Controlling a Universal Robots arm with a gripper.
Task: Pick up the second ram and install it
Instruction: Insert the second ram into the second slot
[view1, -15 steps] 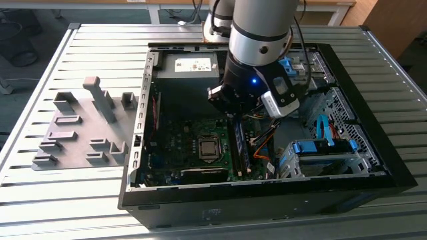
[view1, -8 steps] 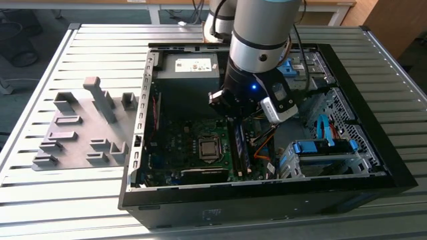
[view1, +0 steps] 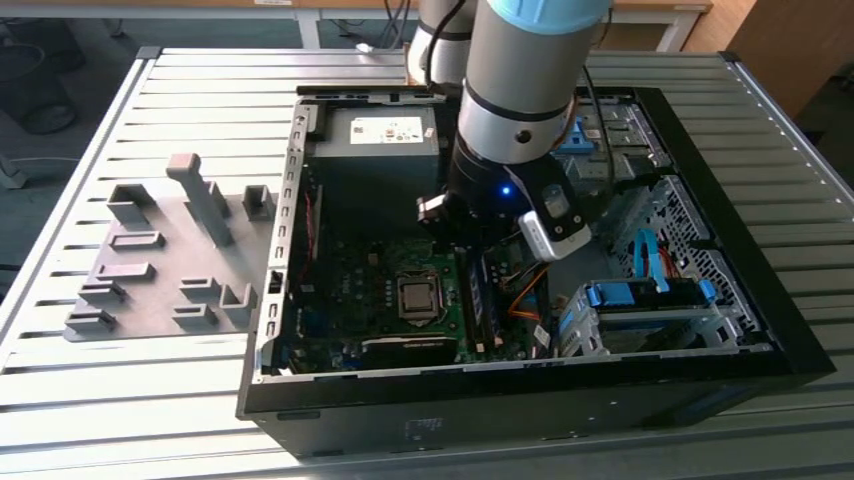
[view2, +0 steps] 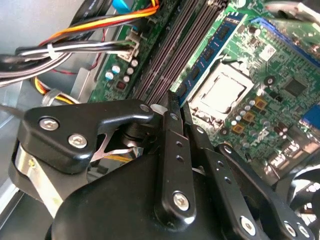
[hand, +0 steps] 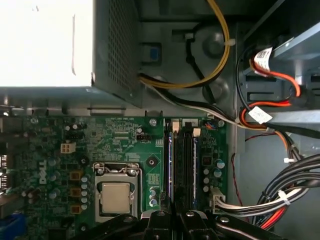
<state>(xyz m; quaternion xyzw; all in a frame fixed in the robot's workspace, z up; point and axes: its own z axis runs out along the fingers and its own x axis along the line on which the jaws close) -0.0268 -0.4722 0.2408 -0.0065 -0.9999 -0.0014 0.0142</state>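
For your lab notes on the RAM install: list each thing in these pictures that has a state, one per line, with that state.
Computer case: side panel off, interior exposed.
CPU socket: no cooler fitted, top bare.
RAM stick: held in the gripper above the slots, not yet seated.
Gripper: down inside the case, over the RAM slots.
Grey fixture tray: on the table, no RAM on it.

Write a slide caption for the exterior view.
Robot arm's claw lowered inside the open black computer case, above the green motherboard's memory slots.

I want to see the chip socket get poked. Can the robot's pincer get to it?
Probably yes: the pincer hangs just above the memory slots, and the processor socket beside them lies uncovered.
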